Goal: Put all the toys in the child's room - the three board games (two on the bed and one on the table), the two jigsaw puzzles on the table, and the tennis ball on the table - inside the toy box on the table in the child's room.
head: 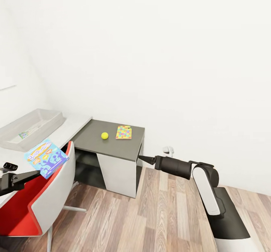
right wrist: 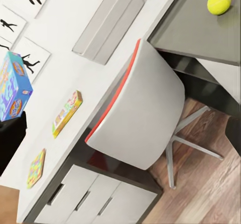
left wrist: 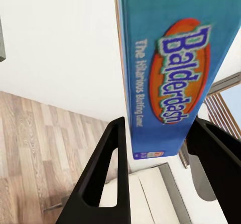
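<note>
1. Currently the left gripper pinches the blue board game by its edge, held above the red chair.
2. Carry it level across the table and release low inside the toy box.
3. The right gripper is spread; it points at the cabinet with the tennis ball and one jigsaw puzzle.

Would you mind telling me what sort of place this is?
Probably a child's room: a blue Balderdash board game, a colourful jigsaw puzzle on the desk, and baseball-player silhouette pictures on the wall.
</note>
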{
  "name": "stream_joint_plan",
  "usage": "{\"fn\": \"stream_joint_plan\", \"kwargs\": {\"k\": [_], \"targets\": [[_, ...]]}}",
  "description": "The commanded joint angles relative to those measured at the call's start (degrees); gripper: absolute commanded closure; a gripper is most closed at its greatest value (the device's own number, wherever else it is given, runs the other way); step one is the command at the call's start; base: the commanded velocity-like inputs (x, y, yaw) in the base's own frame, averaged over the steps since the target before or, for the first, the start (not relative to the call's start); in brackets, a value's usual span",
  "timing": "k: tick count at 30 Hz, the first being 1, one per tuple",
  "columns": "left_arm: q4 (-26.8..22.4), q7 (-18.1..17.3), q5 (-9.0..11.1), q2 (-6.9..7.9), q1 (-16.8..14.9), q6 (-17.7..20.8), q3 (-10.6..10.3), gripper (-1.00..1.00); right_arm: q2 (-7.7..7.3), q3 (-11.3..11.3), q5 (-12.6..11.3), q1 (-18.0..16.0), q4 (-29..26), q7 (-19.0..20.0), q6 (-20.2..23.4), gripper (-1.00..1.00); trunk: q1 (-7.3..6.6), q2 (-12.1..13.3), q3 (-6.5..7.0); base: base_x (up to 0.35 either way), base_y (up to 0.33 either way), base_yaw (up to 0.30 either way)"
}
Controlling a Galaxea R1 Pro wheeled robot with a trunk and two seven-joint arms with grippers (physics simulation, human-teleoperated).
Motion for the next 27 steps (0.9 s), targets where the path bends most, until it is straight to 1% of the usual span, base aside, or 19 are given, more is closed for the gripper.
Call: {"fn": "stream_joint_plan", "kwargs": {"k": [1,6,12,15,21,27], "targets": [[0.0,-0.3,0.0,0.02,0.0,0.6,0.0,1.0,0.05,0.0,0.6,0.0,0.0,0.5,0.0,-1.0,0.03,-0.1,-0.09,0.007,0.0,0.0],[0.0,-0.3,0.1,0.02,0.0,0.6,0.0,1.0,0.08,0.0,0.8,0.0,0.0,0.4,-0.2,-1.0,0.03,-0.1,0.22,0.003,0.0,0.081],[0.0,-0.3,0.1,0.02,0.0,0.6,0.0,1.0,0.09,0.0,0.8,0.0,0.0,0.4,-0.4,-1.0,0.03,-0.1,0.72,0.0,-0.022,0.154],[0.0,-0.3,0.1,0.02,0.0,0.6,0.0,1.0,0.09,0.0,0.8,0.0,0.0,0.4,-0.4,-1.0,0.03,-0.1,0.97,0.0,-0.154,0.177],[0.0,-0.3,0.1,-0.01,0.0,0.6,0.0,1.0,0.09,0.0,0.8,0.0,0.0,0.4,-0.4,-1.0,0.03,-0.1,1.46,0.0,-0.248,0.188],[0.0,-0.3,0.1,-0.02,0.0,0.6,0.0,1.0,0.09,0.0,0.9,0.0,0.0,0.3,-0.4,-1.0,0.03,-0.1,1.96,0.0,-0.103,0.19]]}}
